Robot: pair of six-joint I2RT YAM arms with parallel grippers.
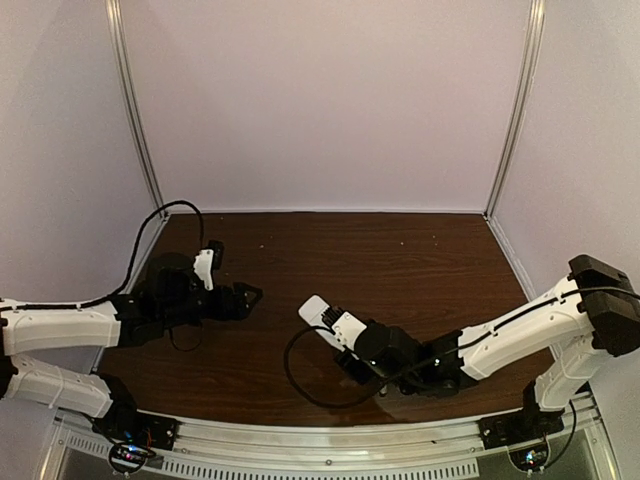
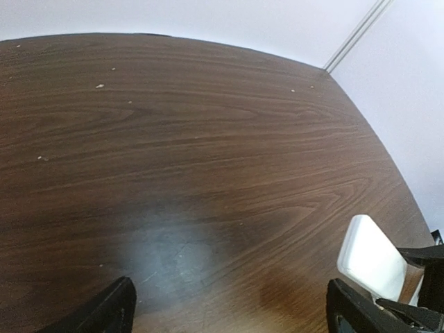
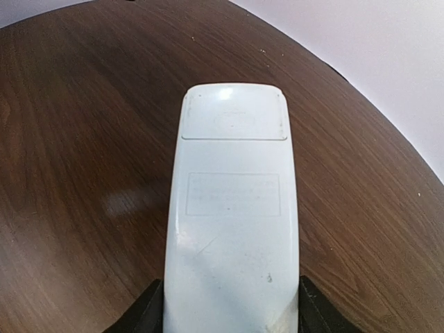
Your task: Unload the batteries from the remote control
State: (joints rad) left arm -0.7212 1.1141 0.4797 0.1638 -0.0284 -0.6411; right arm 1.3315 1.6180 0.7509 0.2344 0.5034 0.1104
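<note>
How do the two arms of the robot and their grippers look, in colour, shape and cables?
Both the left arm and the right arm have white rounded link shells with black joints. The left gripper and the right gripper have black fingers. One black cable loops off the left arm; a second cable, also black, loops by the right one. No markings are legible.

It looked like a robotics lab test cell, not a home or shop. Plain white walls closed in three sides, joined at the corners by bare aluminium posts. A dark wood-grain table formed the floor of the booth. Along its near edge ran a slotted metal rail, with two white-and-black arms mounted on it and a loose black cable trailing.
</note>
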